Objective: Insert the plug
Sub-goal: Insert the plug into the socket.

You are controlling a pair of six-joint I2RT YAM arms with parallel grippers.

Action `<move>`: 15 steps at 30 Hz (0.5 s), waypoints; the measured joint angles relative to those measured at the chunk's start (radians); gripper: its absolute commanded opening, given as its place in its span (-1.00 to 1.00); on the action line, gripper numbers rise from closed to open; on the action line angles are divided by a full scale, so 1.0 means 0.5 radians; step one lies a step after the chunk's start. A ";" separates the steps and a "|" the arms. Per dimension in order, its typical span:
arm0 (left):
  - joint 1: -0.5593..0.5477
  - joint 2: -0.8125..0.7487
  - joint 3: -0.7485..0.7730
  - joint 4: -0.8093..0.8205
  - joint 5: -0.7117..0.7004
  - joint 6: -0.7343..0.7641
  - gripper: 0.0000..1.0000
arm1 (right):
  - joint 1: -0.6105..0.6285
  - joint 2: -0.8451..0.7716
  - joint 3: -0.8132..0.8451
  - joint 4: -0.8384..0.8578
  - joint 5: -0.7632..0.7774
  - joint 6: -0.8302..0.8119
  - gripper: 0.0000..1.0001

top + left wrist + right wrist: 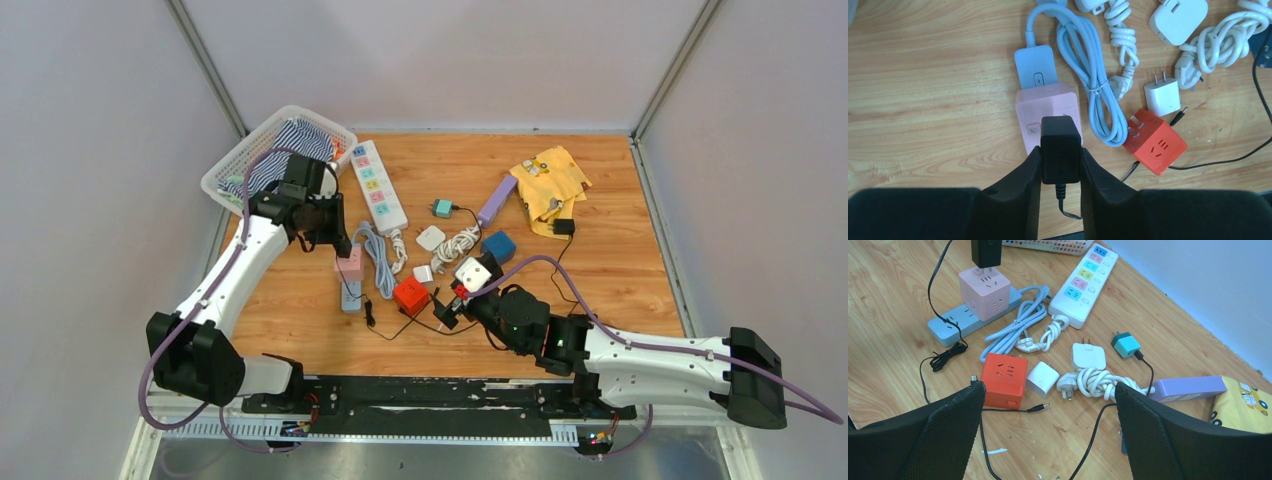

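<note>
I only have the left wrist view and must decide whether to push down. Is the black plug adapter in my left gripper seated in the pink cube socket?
Observer: Not flush. From the right wrist view, the black plug adapter stands over the pink cube socket, and its metal pins appear to show between them.
Operator: What is the cube sitting on?
Observer: It is plugged on top of a flat blue power strip lying on the wooden table.
Operator: Where is the right gripper?
Observer: The right gripper is open and empty, close to the red cube socket.
</note>
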 measured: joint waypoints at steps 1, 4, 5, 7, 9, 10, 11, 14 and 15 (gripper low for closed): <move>0.000 0.000 0.021 -0.005 0.000 0.000 -1.00 | 0.000 0.000 0.000 0.000 0.000 0.000 1.00; 0.000 0.000 0.043 -0.004 0.000 0.000 -1.00 | 0.000 0.000 0.000 0.000 0.001 -0.001 1.00; 0.000 0.000 0.043 -0.009 -0.001 0.000 -1.00 | 0.000 -0.001 0.000 0.000 0.001 -0.001 1.00; 0.000 0.003 0.043 -0.019 -0.001 0.000 -1.00 | 0.000 -0.004 0.000 -0.001 0.002 -0.001 1.00; 0.000 0.008 0.043 -0.025 -0.001 0.000 -1.00 | 0.000 -0.010 0.000 0.000 0.003 -0.001 1.00; 0.000 0.012 0.043 -0.026 -0.001 0.000 -1.00 | 0.000 -0.011 0.000 0.000 0.004 -0.001 1.00; 0.000 0.020 0.043 -0.027 -0.002 0.001 -1.00 | 0.000 -0.013 -0.001 0.000 0.005 -0.001 1.00; 0.000 0.037 0.042 -0.028 -0.004 0.004 -1.00 | 0.000 -0.015 -0.005 0.002 0.005 -0.001 1.00; 0.000 0.043 0.042 -0.029 -0.006 0.005 -1.00 | 0.000 -0.015 -0.007 0.001 0.005 -0.001 1.00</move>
